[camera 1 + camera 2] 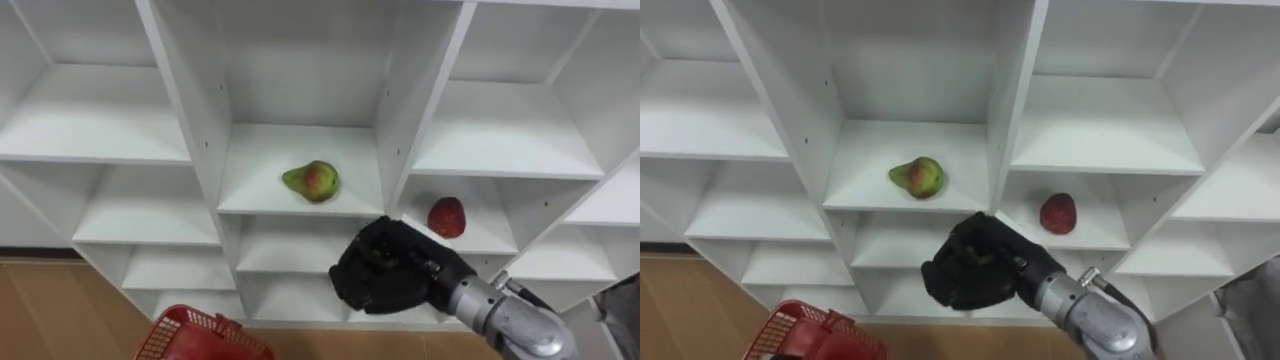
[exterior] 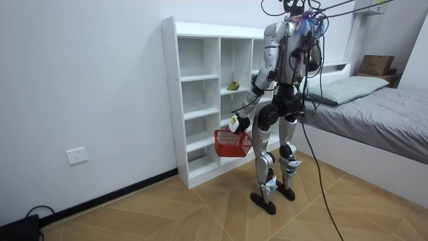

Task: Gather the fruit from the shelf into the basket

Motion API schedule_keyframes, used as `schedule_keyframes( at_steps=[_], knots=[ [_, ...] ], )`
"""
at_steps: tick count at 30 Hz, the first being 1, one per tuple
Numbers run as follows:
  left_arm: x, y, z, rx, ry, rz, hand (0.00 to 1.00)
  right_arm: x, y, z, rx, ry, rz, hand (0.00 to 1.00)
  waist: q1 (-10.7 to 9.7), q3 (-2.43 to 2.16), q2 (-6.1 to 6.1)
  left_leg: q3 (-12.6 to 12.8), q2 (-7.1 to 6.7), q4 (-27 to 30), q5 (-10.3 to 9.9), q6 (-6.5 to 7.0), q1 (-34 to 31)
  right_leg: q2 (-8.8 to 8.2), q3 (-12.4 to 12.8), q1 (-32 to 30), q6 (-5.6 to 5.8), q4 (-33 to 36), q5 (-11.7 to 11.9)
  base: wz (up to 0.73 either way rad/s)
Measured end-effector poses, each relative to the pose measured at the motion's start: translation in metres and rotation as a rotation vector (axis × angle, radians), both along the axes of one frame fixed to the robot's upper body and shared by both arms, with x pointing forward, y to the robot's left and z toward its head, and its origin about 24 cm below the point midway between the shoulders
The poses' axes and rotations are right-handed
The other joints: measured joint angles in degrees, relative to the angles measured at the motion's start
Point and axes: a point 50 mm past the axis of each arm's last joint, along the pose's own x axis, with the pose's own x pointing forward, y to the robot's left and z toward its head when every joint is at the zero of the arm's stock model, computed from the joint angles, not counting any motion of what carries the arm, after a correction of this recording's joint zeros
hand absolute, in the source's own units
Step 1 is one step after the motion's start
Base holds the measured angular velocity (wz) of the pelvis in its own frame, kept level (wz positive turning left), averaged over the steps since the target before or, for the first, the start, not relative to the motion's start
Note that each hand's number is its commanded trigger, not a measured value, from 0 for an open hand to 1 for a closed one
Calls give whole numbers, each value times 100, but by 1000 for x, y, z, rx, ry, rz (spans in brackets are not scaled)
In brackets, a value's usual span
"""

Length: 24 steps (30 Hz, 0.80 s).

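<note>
Right robot hand [image 1: 385, 268] is raised in front of the white closet [image 1: 100, 110], with its arm coming in from the lower right. It sits level with the shelf below the middle one. Only its dark back faces the camera, but it is clenched, and nothing shows in it.

A green pear with a red blush [image 1: 312, 181] is up and a bit left of that hand. It lies on the shelf of the centre column, near the front edge and clear of the hand. A red fruit [image 1: 447, 217] is up and just right of the hand, one column over and on a slightly lower shelf. It stands alone and is not touched. Both fruits are in the closet, neither collected yet.

A red basket [image 1: 200, 328] is down and well left of the right hand, at the bottom edge of the eye views. It is a mesh basket, and nothing shows in the part in view.

In the room view the left robot hand [image 2: 237, 124] is lowered at hip height on the closet side, grasping the red basket, which hangs off the floor [image 2: 200, 207] just under it. The robot stands upright on both feet, close to the closet and facing it, and a bed [image 2: 374, 114] is behind it on the room view's right.
</note>
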Motion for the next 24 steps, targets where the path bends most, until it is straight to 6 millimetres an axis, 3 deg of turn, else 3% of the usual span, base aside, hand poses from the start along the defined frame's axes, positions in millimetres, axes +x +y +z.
schedule_keyframes(
  at_steps=[9, 17, 24],
  knots=[
    [36, -13, 9, -50, -92, -43, 100, 7, 12, -20, -18, 67, 9, 100, -28, 56, 34, -56, 2, 245, 7, 12, -516, -69, 4, -532, -1, 312, -2, 1],
    [57, -32, 17, -98, -181, -110, 100, 20, 5, -35, -232, 31, -18, 100, -15, 130, 105, -179, -39, 605, 15, 62, -1215, -107, -142, -1110, -2, 570, -11, 8],
    [67, -48, 21, -168, -219, -127, 100, 32, 4, -52, -196, 102, -129, 100, -33, 137, 167, -305, -52, 888, 36, 87, -1733, -198, -272, -1563, -17, 782, -30, 9]
  ],
)
